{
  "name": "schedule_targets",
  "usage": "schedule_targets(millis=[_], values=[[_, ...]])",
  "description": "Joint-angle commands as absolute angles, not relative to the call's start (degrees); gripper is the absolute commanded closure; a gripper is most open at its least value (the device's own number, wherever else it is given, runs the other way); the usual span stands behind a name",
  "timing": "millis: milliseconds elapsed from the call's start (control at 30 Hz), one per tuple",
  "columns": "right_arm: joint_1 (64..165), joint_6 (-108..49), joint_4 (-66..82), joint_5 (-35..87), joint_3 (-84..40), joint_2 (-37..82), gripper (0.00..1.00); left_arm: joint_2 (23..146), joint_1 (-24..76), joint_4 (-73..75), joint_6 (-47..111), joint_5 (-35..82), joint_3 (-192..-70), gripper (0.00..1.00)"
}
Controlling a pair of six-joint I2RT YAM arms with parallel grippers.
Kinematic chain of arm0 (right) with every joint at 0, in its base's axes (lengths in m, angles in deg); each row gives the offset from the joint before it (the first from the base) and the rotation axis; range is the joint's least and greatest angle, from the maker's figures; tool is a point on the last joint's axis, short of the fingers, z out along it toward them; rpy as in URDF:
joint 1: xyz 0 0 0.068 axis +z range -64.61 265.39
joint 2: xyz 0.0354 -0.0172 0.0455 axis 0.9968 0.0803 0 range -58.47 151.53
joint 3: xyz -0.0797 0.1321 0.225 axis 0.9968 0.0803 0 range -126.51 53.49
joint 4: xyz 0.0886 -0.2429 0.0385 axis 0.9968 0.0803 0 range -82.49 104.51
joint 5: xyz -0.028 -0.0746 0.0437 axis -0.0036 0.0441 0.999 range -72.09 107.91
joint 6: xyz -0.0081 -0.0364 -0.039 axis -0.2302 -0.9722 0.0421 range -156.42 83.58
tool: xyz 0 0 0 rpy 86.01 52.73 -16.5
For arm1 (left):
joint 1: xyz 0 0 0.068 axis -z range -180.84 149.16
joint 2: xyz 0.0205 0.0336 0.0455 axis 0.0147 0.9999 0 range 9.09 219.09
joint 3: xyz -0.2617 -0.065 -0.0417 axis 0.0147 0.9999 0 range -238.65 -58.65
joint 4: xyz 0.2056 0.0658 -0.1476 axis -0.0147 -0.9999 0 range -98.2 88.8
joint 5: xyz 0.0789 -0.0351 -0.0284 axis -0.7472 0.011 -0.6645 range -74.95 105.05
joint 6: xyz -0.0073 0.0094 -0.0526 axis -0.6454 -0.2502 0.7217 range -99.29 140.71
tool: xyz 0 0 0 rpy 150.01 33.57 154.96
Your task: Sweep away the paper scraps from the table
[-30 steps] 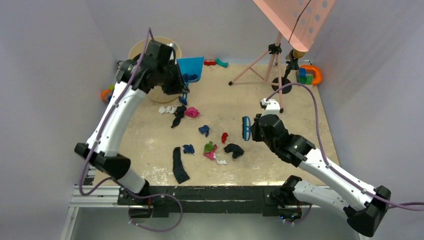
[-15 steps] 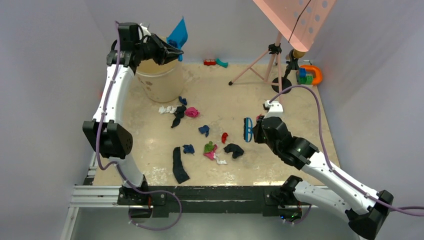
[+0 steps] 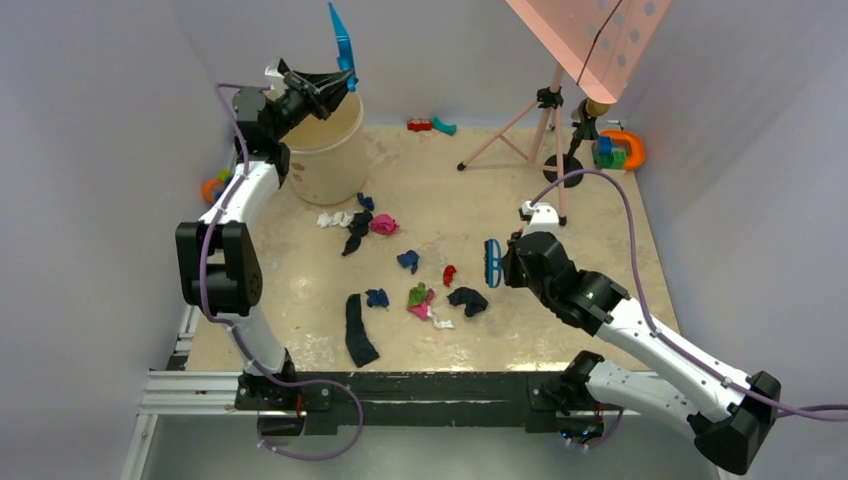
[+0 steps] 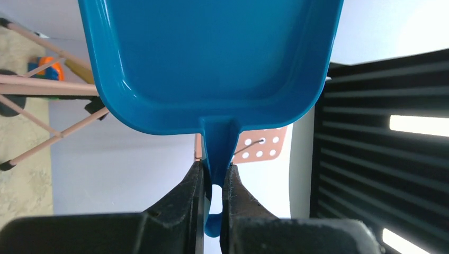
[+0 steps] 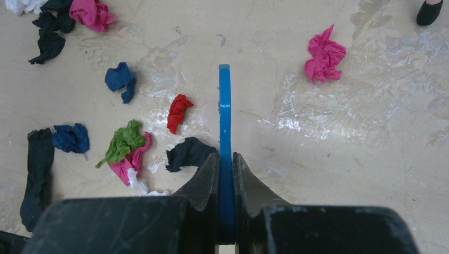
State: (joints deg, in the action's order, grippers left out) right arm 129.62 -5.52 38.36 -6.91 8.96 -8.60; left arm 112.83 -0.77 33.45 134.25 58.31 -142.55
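From above, you see your left claw [image 3: 333,85] raised over the bucket [image 3: 325,150] at the far left corner of the desk [image 3: 590,215], with the blue dustpan [image 3: 342,40] tipped up on edge. The left wrist view shows the grip: the jaws are pinched on the dustpan's thin handle.

Your right claw [image 3: 503,262] is clamped on the blue brush [image 3: 492,258], low over the desk. The paper scraps [image 3: 420,297] lie scattered on the desk to the brush's left. The right wrist view adds a pink wad [image 5: 324,53] on the brush's other side, which the top view does not show.
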Motion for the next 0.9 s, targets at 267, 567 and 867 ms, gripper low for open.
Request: schedule_targets(millis=[267,567,867], values=[[129.6,-4.9,32.39,-1.72,5.84,-5.64,1.0,100.87,-0.84,31.81,129.22,68.53,-141.26,1.0],[129.69,1.5,19.26,20.0,-2.66,5.78,1.0,79.6,-0.84,-50.74,59.39,56.54,-145.32,1.0],[139.11,-0.21,20.4,38.56,-18.11,28.27,1.0,59.34,-0.84,-63.85,48.64,39.34,-131.79,1.0]])
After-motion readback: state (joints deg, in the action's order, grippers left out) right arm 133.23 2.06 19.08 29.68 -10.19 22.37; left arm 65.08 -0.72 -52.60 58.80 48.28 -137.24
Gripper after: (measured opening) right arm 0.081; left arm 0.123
